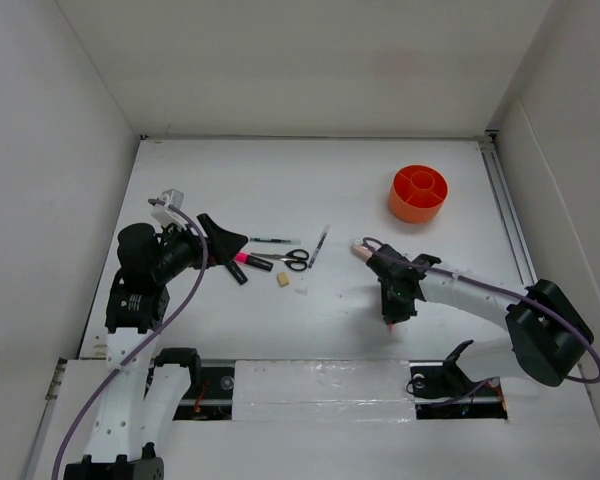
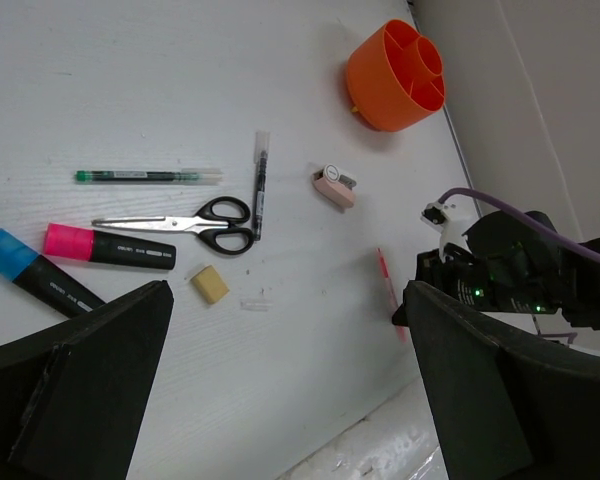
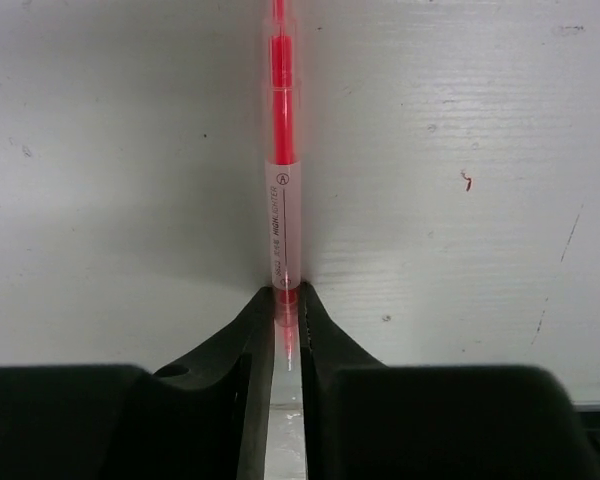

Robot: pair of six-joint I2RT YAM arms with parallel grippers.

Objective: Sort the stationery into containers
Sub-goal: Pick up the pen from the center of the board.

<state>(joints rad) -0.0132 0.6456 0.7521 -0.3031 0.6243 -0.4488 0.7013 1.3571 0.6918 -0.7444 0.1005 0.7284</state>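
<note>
A pink pen (image 3: 283, 150) lies on the white table, and my right gripper (image 3: 285, 300) is shut on its tip end; the same pen (image 2: 386, 285) also shows in the left wrist view. The orange pot (image 1: 418, 193) stands at the back right. Left of centre lie black-handled scissors (image 2: 180, 222), a beige eraser (image 2: 209, 285), a pink-capped marker (image 2: 105, 245), a blue-capped marker (image 2: 35, 270), a green pen and a grey pen; a pinkish sharpener (image 2: 335, 186) lies right of centre. My left gripper (image 1: 220, 240) hangs open beside the markers, holding nothing.
White walls close the table in on the left, back and right. A metal rail (image 1: 507, 210) runs along the right edge. A purple cable (image 1: 480, 288) runs along the right arm. A small clear pen cap (image 2: 252, 300) lies near the eraser.
</note>
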